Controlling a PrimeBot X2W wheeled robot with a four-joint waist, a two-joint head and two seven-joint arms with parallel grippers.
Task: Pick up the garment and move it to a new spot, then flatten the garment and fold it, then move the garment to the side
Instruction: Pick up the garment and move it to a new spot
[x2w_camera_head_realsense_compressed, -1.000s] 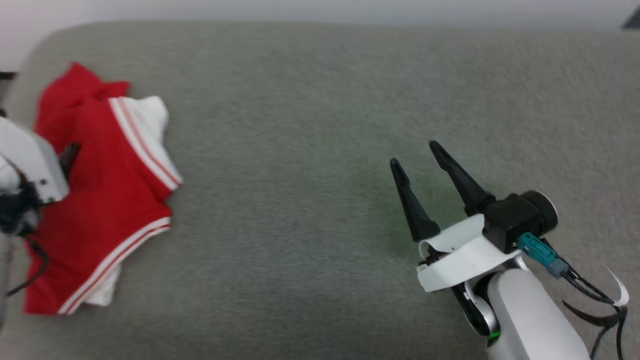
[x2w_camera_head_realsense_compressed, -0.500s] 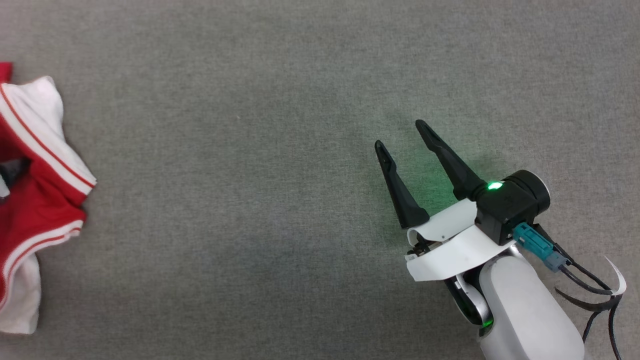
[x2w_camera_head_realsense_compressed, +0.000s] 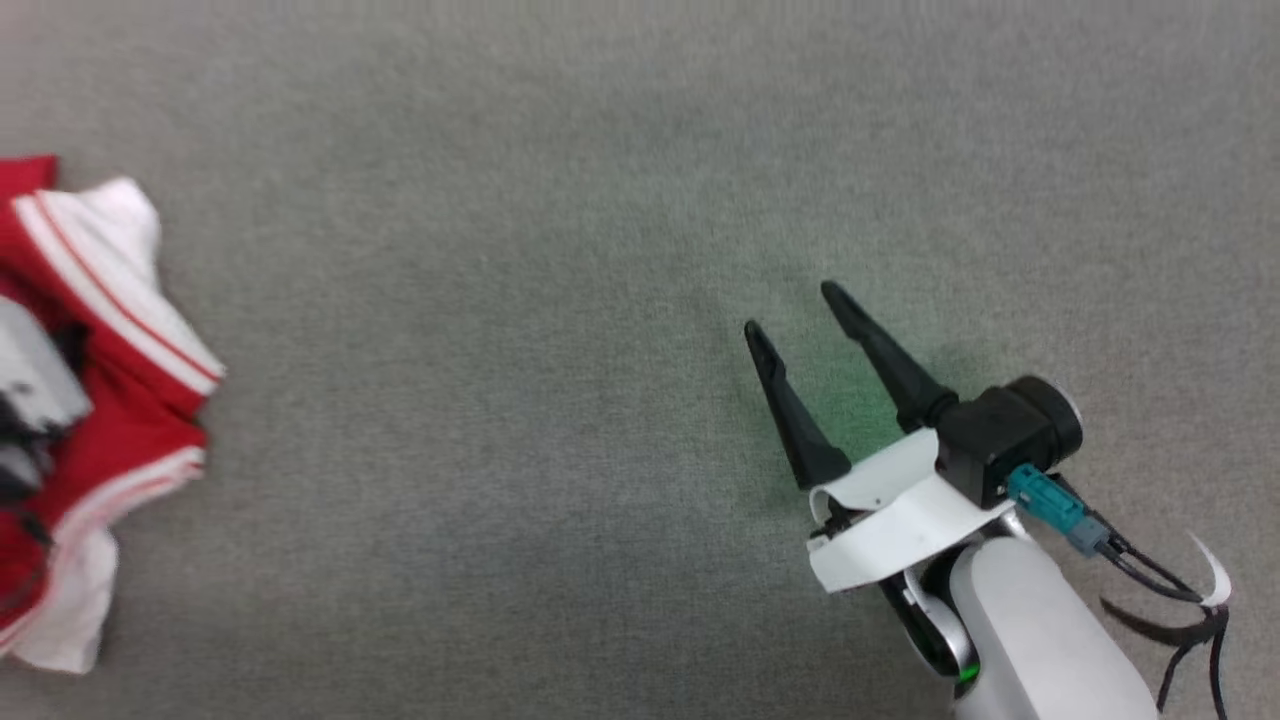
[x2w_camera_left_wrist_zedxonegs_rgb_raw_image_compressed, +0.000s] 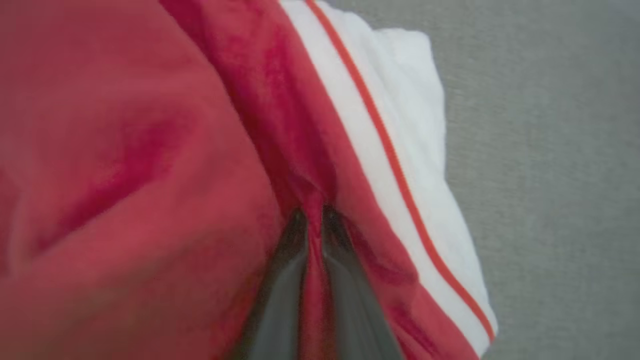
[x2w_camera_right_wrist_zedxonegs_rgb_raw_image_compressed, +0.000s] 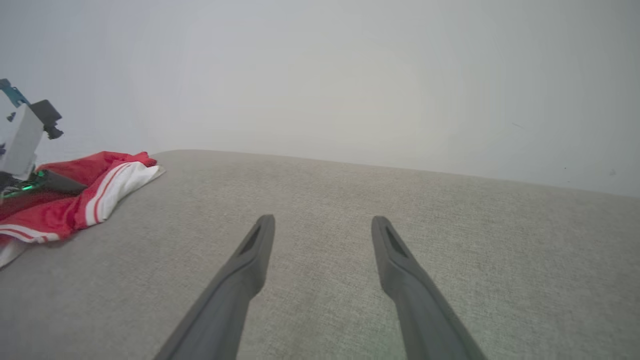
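Two grippers, different jobs: my left gripper (x2w_camera_left_wrist_zedxonegs_rgb_raw_image_compressed: 311, 216) is pinched shut on a red fold of the garment (x2w_camera_head_realsense_compressed: 120, 410), ready, I judge, to lift it. My right gripper (x2w_camera_head_realsense_compressed: 788, 312) hovers spread wide over bare surface (x2w_camera_head_realsense_compressed: 520, 300). The garment lies crumpled far left, long axis near-to-far, striped trim facing right.
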